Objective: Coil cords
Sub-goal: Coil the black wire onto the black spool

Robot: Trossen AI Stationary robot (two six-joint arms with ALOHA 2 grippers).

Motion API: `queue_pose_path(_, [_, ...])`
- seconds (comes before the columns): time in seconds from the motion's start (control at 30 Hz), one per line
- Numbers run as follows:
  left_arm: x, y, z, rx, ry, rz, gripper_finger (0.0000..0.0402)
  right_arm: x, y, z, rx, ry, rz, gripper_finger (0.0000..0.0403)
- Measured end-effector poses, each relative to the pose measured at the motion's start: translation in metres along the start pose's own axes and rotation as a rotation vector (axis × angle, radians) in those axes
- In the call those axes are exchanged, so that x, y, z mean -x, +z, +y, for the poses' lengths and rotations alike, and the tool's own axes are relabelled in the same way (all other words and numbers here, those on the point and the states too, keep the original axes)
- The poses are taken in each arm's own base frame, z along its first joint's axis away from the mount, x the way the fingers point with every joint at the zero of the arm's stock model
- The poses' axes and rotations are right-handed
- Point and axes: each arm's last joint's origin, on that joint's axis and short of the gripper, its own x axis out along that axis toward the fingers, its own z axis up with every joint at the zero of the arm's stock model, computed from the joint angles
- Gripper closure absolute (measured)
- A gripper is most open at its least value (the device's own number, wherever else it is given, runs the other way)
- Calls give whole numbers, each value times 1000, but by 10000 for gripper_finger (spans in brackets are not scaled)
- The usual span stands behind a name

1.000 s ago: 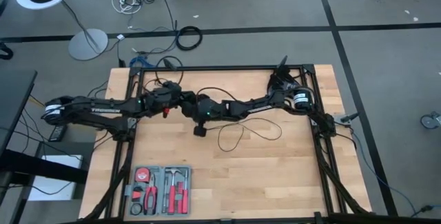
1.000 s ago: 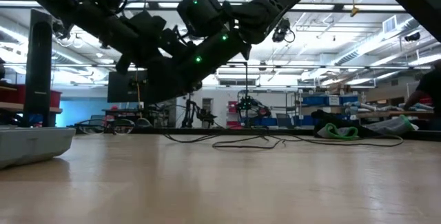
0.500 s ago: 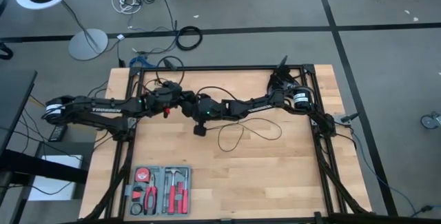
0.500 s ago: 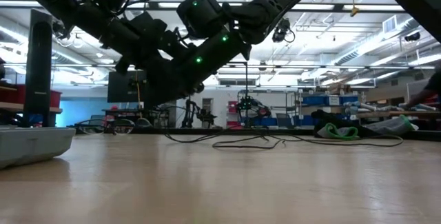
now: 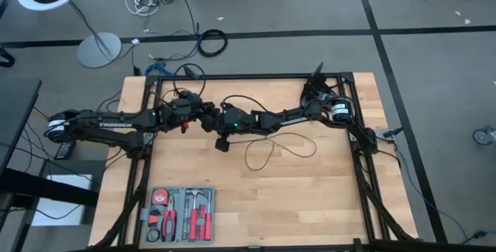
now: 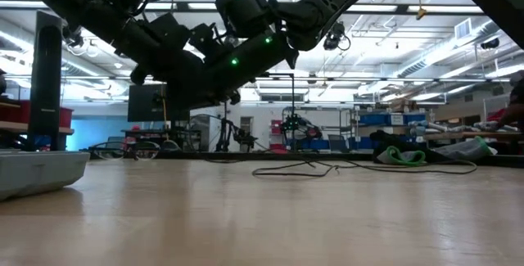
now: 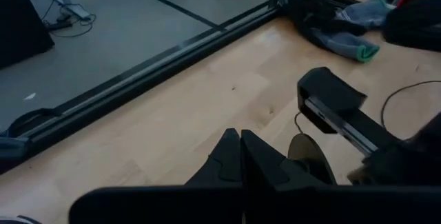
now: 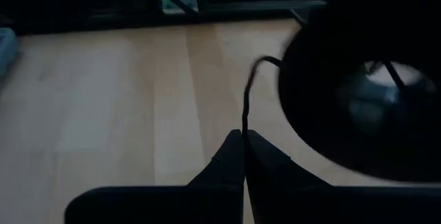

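The wooden bench (image 5: pixel 310 198) is carrying a black frame (image 5: pixel 248 77) around its edges, and both dark arms are reaching in from the sides and meeting over the bench's middle, near its far edge. The left arm is stretching in from the left, its left claw (image 7: pixel 239 143) hanging above the bare wood with its two fingers pressed together; nothing is showing between them. The right arm is coming in from the right, and the right claw (image 8: pixel 243 141) is sitting clamped on the thin black cord (image 5: pixel 267 150), a strand of which is rising from between the closed fingertips in the right wrist view. In the high view the rest of that cord is lying in loose loops on the bench, just right of centre and below the right arm; in the low view it is trailing flat along the bench's far part (image 6: pixel 327 168). A small black block (image 5: pixel 222 144) is showing just below where the claws are meeting; whether it is the cord's puck cannot be told. A tray of hand tools (image 5: pixel 180 213) is sitting at the near left edge, well apart from the claws.
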Motion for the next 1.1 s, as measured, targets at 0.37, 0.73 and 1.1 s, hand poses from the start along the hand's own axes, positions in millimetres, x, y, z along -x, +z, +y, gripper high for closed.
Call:
queue_pose_path(0.37, [0,-8,3,-42,23,84,402,19,26,-4,65,-39,-70,403])
queue_pose_path(0.73, [1,-9,-1,-28,-87,118,402,36,33,-32,70,-223,48,403])
queue_pose_path(1.1, [12,3,5,0,-79,31,402,37,23,-38,-12,-243,146,401])
